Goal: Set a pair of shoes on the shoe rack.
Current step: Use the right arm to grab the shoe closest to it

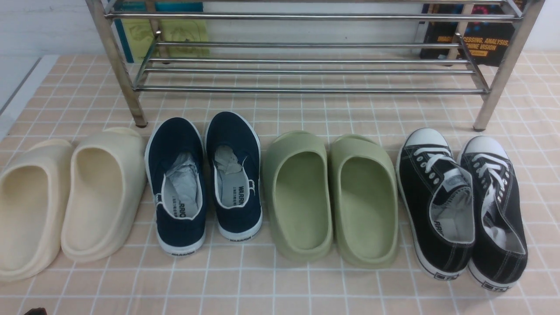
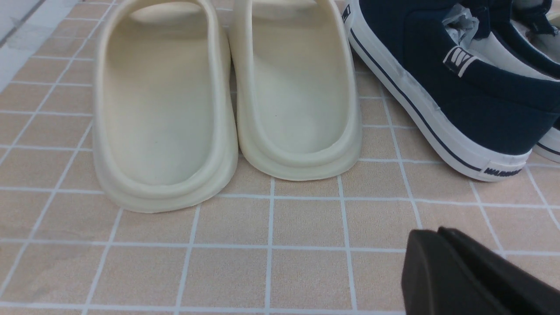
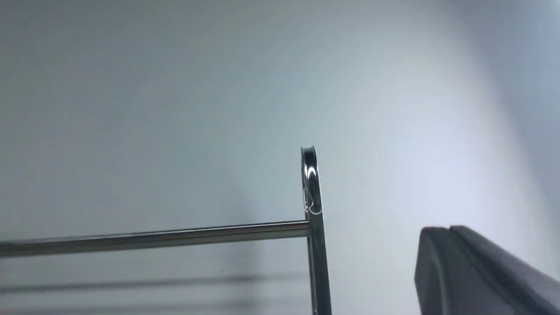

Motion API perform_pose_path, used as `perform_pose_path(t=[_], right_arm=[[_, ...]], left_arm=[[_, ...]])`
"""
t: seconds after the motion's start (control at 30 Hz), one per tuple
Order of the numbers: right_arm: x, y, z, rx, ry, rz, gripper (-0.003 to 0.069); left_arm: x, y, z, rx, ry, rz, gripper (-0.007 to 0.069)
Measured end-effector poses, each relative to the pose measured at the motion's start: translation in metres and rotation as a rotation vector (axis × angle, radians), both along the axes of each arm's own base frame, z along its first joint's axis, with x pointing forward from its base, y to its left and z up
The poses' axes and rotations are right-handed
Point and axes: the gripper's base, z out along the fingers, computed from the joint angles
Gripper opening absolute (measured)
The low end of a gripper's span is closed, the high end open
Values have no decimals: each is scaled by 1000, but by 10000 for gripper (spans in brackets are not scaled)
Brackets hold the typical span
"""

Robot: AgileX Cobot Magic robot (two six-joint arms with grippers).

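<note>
While both end effectors (image 2: 439, 245) (image 3: 450, 239) are together | sneakers (image 1: 459, 210) lie lengthwise, toes toward rack (image 1: 306, 90)

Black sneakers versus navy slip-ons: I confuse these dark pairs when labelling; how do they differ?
The black sneakers have white laces; the navy slip-ons have none. The black sneakers have white toe caps; the navy slip-ons' toes are plain navy. The black sneakers end the row on the right; the navy slip-ons sit left of the green slippers. Both have white soles and point toes toward the shoe rack.
</note>
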Motion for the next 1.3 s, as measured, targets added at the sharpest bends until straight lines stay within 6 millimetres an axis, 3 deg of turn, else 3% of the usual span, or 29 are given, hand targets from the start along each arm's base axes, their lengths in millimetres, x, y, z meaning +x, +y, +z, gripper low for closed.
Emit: perform_pose_path(t=[0.07,0.13,0.2,0.27,0.37,0.47,0.57,0.7,0.83,0.9,1.1,1.17,1.3], right_arm=[[19,0,16,-45,111,-20,0],[58,2,15,-71,343,0,5],[72,2,10,-67,433,17,5],[113,6,-21,-26,781,96,7],[146,14,-62,59,1190,217,15],[169,27,-78,39,1413,324,58],[182,42,-78,-37,1455,393,122],[203,78,-78,-128,1499,511,254],[223,103,-97,-159,1601,533,316],[239,111,-119,-143,1696,483,328],[259,115,-159,-52,1832,407,325],[264,117,-173,-43,1868,395,290],[268,119,-183,-40,1897,389,128]], left_arm=[[0,0,0,0,0,0,36],[0,0,0,0,0,0,36],[0,0,0,0,0,0,36],[0,0,0,0,0,0,36],[0,0,0,0,0,0,36],[0,0,0,0,0,0,36],[0,0,0,0,0,0,36],[0,0,0,0,0,0,36],[0,0,0,0,0,0,36],[0,0,0,0,0,0,36],[0,0,0,0,0,0,36],[0,0,0,0,0,0,36],[0,0,0,0,0,0,36]])
